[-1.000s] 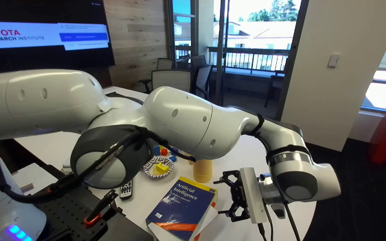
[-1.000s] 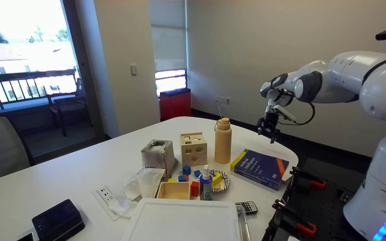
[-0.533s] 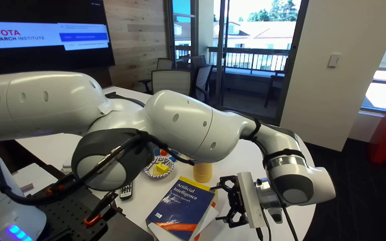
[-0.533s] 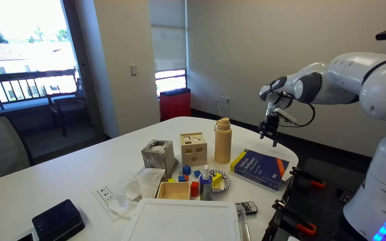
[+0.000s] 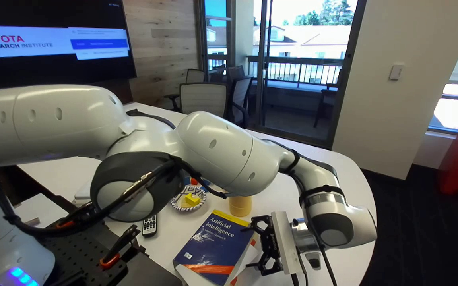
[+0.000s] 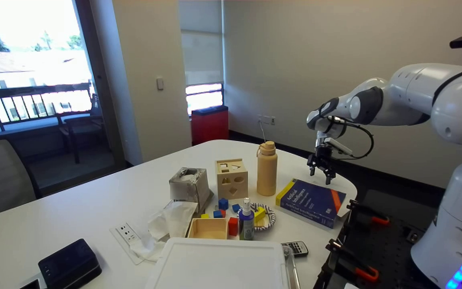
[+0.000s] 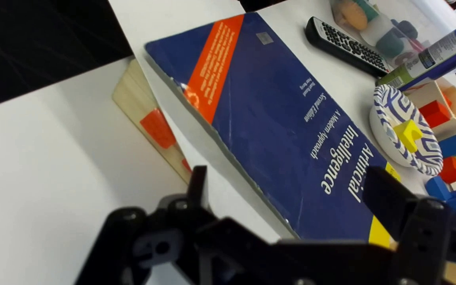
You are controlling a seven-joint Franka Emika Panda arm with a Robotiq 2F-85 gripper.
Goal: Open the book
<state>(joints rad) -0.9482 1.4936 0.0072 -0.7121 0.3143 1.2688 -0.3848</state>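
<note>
On the desk (image 6: 134, 188), the book (image 6: 311, 202) was unopened.
Jaws were parted, empty; the cover (image 7: 267, 118) was yet to be lifted.

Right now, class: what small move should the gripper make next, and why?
Probably ease the gripper down toward the cover's free edge, aiming to bring one finger under it. The book lies shut, its spine opposite that edge. The wrist view shows the jaws open, with that finger outside the edge; the gripper seems to hang above the book.
</note>
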